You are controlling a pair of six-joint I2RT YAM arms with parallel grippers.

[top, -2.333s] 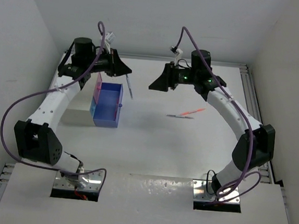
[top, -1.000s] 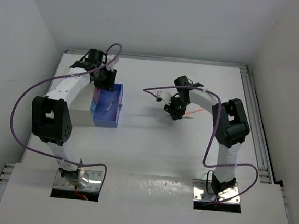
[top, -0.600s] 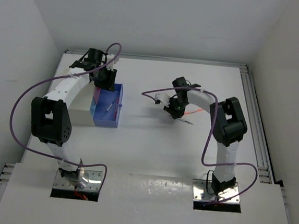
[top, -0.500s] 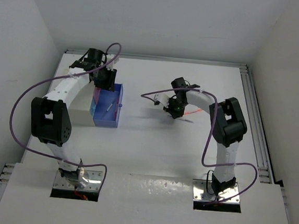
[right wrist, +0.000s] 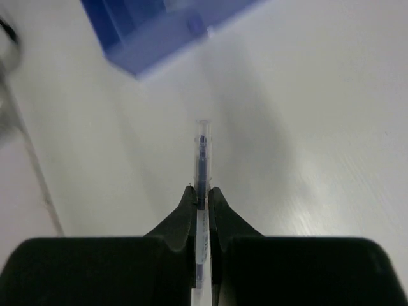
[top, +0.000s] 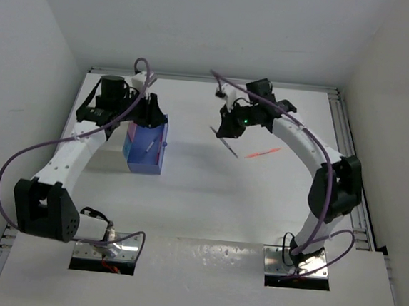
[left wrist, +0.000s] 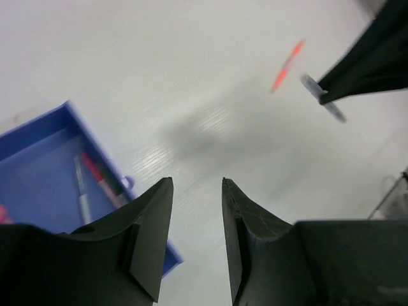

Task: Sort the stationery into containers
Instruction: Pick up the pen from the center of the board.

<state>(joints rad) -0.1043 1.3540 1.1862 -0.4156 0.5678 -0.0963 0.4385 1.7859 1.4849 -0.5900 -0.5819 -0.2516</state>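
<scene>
My right gripper (right wrist: 203, 189) is shut on a clear pen with blue ink (right wrist: 203, 150), which sticks out past the fingertips. From above, the right gripper (top: 223, 132) holds this pen (top: 227, 145) in the air over the table's middle. An orange pen (top: 262, 154) lies on the table just to its right. My left gripper (left wrist: 196, 182) stands open and empty above the blue container (left wrist: 48, 150), which has two pens (left wrist: 95, 185) inside. In the overhead view the left gripper (top: 150, 114) hovers at the blue container's (top: 135, 163) far end. A pink container (top: 131, 129) shows only as a sliver beside it.
A white block (top: 107, 159) sits left of the blue container. Metal rails (top: 348, 148) run along the table's right edge, and white walls close in on both sides and the back.
My right gripper has shut on the clear pen and lifted it off the table, away from the orange pen. My left arm has risen above the blue container.
</scene>
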